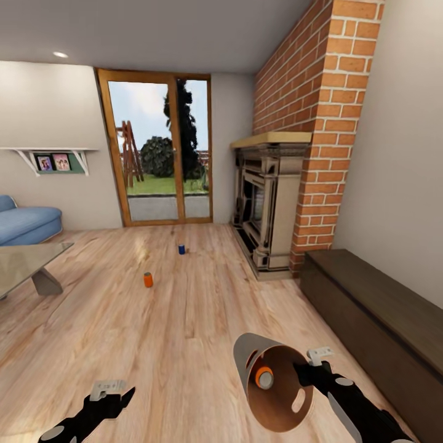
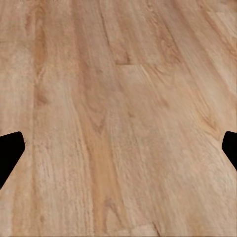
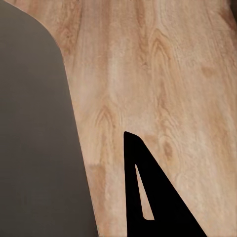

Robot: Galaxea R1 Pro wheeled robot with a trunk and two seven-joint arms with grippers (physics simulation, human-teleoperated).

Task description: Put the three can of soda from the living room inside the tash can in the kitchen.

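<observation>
In the head view, one orange soda can (image 1: 148,280) stands upright on the wood floor mid-room. A dark blue soda can (image 1: 181,249) stands farther off, toward the glass doors. A second orange can (image 1: 264,377) lies inside the grey trash can (image 1: 249,351), which is tilted with its mouth toward me. My right gripper (image 1: 303,373) is shut on the trash can's rim; the right wrist view has one dark finger (image 3: 158,197) beside the grey trash can wall (image 3: 34,138). My left gripper (image 1: 115,397) hangs low over bare floor, with its fingertips (image 2: 12,148) spread wide and nothing between them.
A glass coffee table (image 1: 24,261) and a blue sofa (image 1: 24,221) stand at the left. The fireplace (image 1: 267,203) and brick chimney (image 1: 320,123) are ahead on the right. A long dark low cabinet (image 1: 375,314) runs along the right wall. Wood-framed glass doors (image 1: 160,147) close the far end.
</observation>
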